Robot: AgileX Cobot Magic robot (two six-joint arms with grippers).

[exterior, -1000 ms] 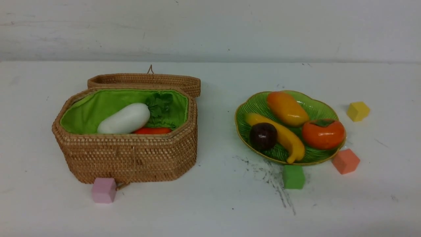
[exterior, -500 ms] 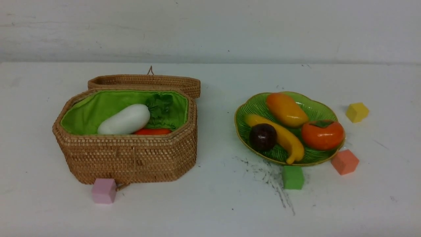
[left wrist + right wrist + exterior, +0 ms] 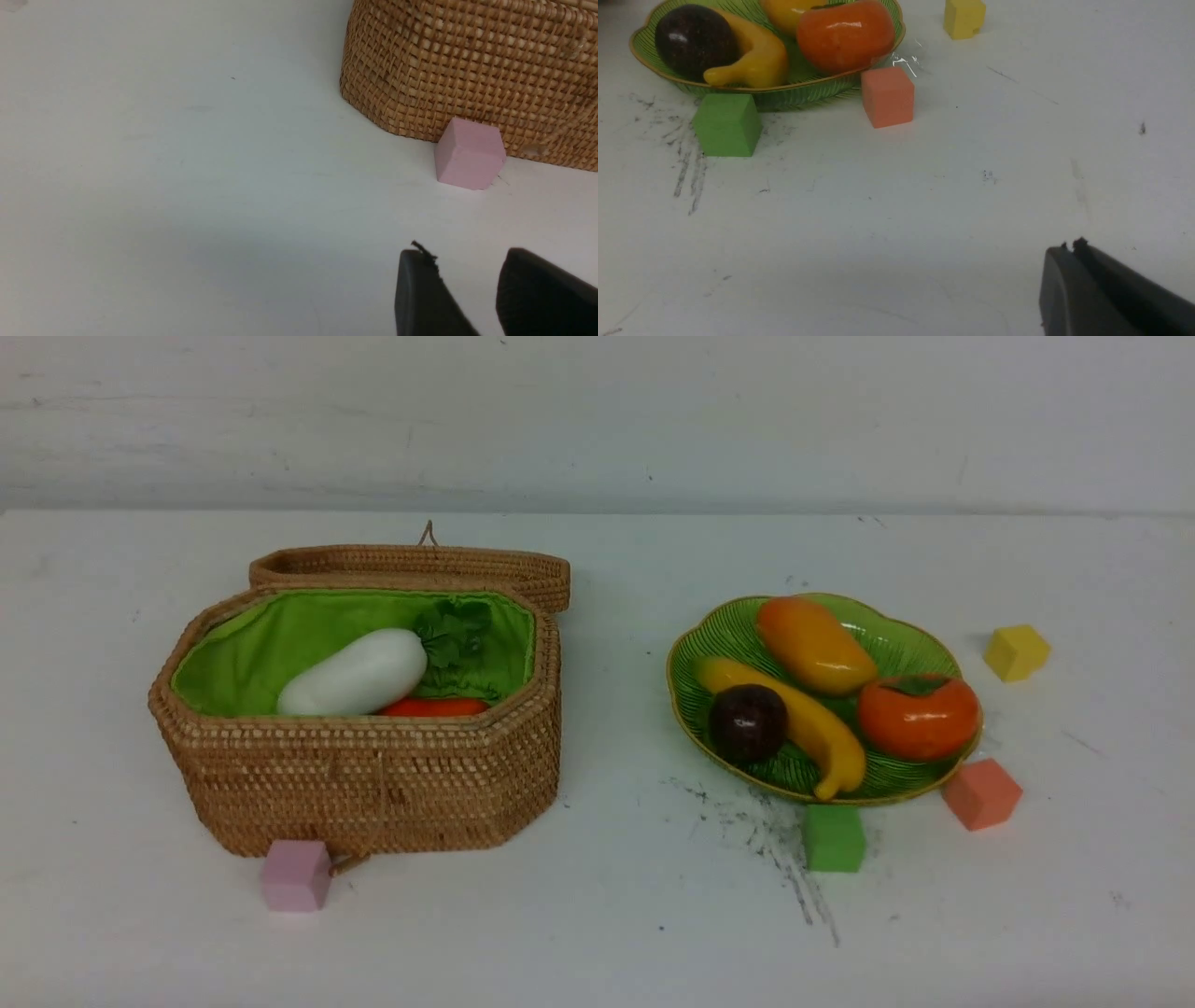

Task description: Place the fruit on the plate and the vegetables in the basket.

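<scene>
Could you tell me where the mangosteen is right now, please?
In the front view the mangosteen sits on the plate, right of the basket, at the plate's near left, touching the banana.

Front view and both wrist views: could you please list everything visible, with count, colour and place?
basket: one, brown wicker lined green, lid open, left side of table
white vegetable: one, white with green leaves, inside basket
red-orange vegetable: one, mostly hidden, inside basket beside the white one
plate: one, green with gold rim, right side
mango: one, orange-yellow, on plate
banana: one, yellow, on plate
mangosteen: one, dark purple, on plate against banana
persimmon: one, orange, on plate
cubes: four; pink before basket, green, salmon, yellow around plate
table: one, white, scuffed
left gripper: black, open, empty
right gripper: black, shut, empty
</scene>
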